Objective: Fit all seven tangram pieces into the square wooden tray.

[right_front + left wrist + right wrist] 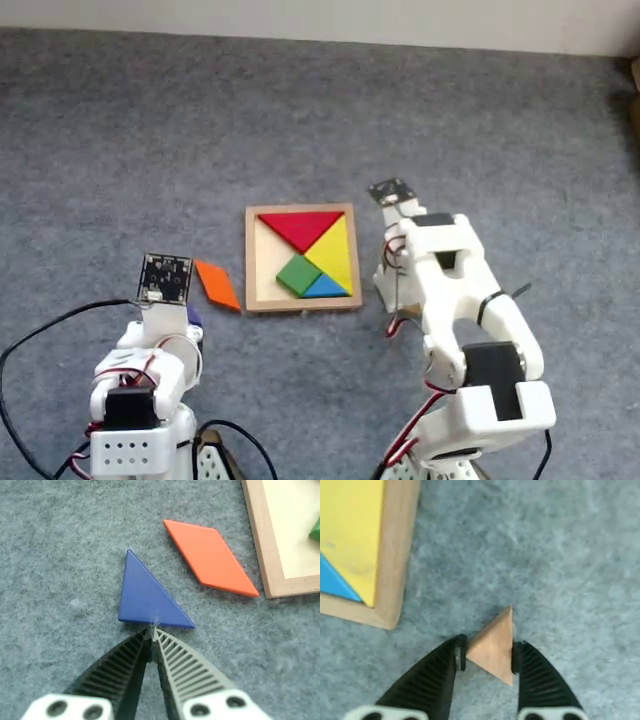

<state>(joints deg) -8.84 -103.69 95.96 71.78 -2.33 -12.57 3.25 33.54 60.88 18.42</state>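
The square wooden tray [252,262] holds a red triangle [298,228], a yellow triangle [335,258], a green piece [296,274] and a light blue piece [326,287]. An orange parallelogram [210,557] lies on the carpet just left of the tray [262,545]. A dark blue triangle [147,597] lies beside it, and my left gripper [151,631] is shut with its tips at that triangle's near edge. To the right of the tray's corner [390,555], my right gripper [487,655] is shut on a small tan triangle [495,640], low over the carpet.
Grey carpet [140,140] covers the whole work area. The left strip of the tray floor is bare wood. A pale wall strip [330,20] runs along the far edge. Black cables [40,335] trail by the left arm's base.
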